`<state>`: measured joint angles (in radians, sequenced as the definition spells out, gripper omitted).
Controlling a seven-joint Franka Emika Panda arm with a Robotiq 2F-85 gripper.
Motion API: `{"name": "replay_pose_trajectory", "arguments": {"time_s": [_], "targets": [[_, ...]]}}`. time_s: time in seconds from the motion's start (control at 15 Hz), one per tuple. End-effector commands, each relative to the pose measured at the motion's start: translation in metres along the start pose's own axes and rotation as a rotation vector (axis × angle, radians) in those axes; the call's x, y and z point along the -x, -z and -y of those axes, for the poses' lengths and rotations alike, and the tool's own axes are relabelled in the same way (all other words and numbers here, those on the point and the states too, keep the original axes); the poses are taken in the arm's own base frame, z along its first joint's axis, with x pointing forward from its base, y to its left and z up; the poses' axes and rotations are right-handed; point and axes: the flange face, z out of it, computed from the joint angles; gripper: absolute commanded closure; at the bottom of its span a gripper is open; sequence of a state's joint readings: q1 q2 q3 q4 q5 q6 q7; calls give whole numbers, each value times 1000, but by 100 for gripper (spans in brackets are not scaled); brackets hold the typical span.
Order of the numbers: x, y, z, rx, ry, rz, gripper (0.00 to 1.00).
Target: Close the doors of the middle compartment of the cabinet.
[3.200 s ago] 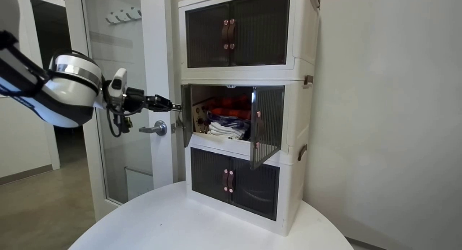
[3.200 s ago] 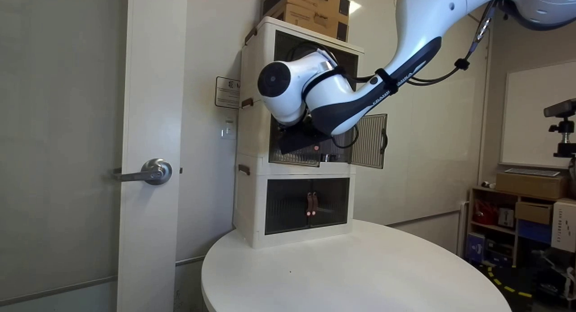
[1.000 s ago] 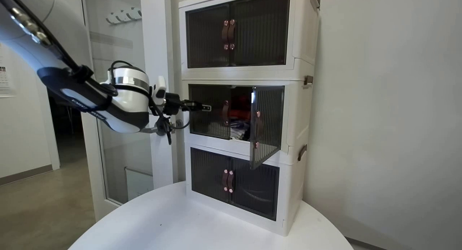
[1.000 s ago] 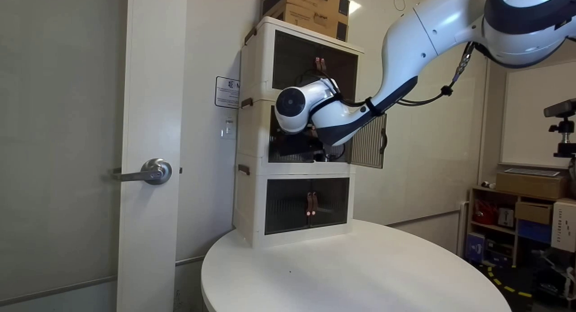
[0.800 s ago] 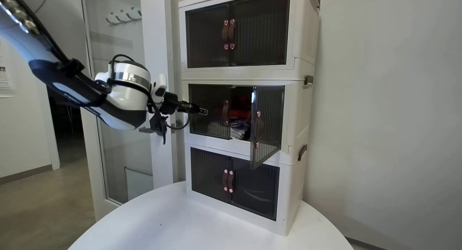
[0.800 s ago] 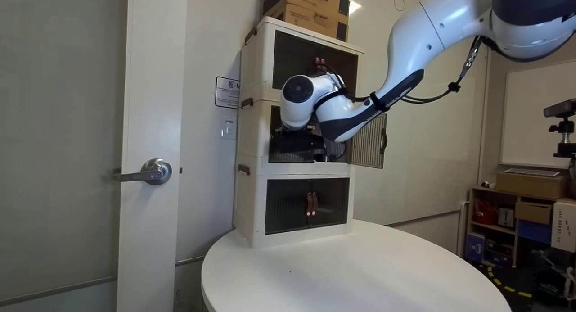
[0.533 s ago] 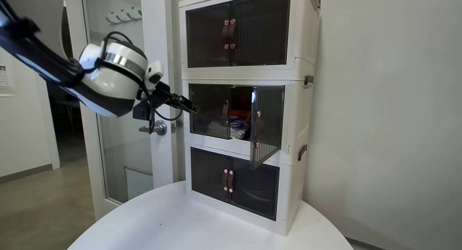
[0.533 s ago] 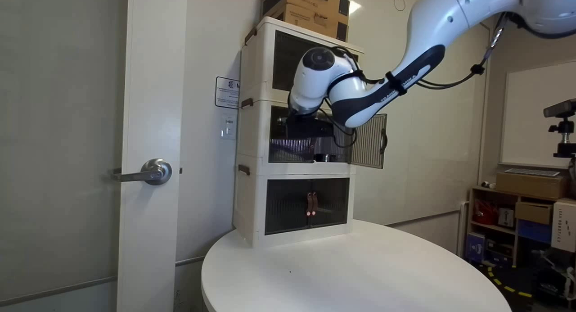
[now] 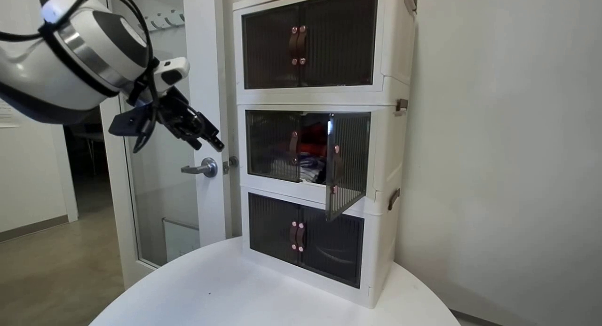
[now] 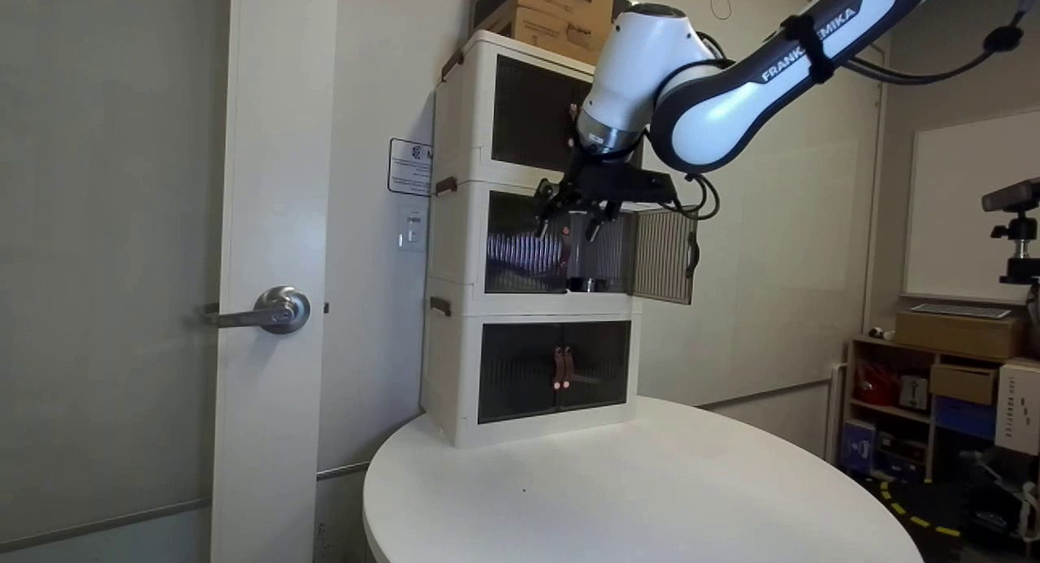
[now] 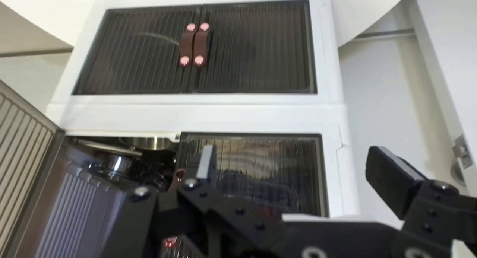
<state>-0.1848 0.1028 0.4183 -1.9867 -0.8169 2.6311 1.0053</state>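
Note:
The white cabinet (image 9: 388, 142) has three stacked compartments with dark ribbed doors. In its middle compartment, one door (image 9: 270, 145) lies flush with the front, as the wrist view also shows. Its partner, the swung-out door (image 9: 350, 161), juts forward from the opposite side and shows in the other frames as a ribbed panel (image 10: 665, 254) and at the left of the wrist view (image 11: 22, 146). Folded cloth (image 9: 312, 167) is visible through the gap. My gripper (image 9: 208, 146) hangs in front of the cabinet, apart from both doors and tilted downward. Its fingers (image 11: 207, 163) stand wide apart, holding nothing.
The top doors (image 9: 338, 36) and bottom doors (image 9: 334, 243) of the cabinet are closed. A round white table (image 10: 650, 482) carries it. Cardboard boxes (image 10: 561, 15) sit on top. A room door with a lever handle (image 9: 202, 167) stands beside the cabinet, with a wall behind.
The now-flush door stood swung out about three seconds ago and has been pushed in. My gripper has since backed away from it, tipped downward and opened. The swung-out door has not moved.

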Motion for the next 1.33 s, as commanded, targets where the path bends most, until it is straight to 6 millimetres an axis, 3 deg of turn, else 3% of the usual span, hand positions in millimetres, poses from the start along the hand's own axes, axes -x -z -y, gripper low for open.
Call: {"name": "replay_pose_trajectory", "arguments": {"time_s": [0.0,0.13,0.6,1.0,1.27], "targets": [[22,22,-12,37,73,186,0],[11,37,-32,95,83,303,0],[-35,78,-133,391,181,608,0],[-97,117,-199,280,-65,585,0],[-122,121,-268,250,-299,522,0]]}}
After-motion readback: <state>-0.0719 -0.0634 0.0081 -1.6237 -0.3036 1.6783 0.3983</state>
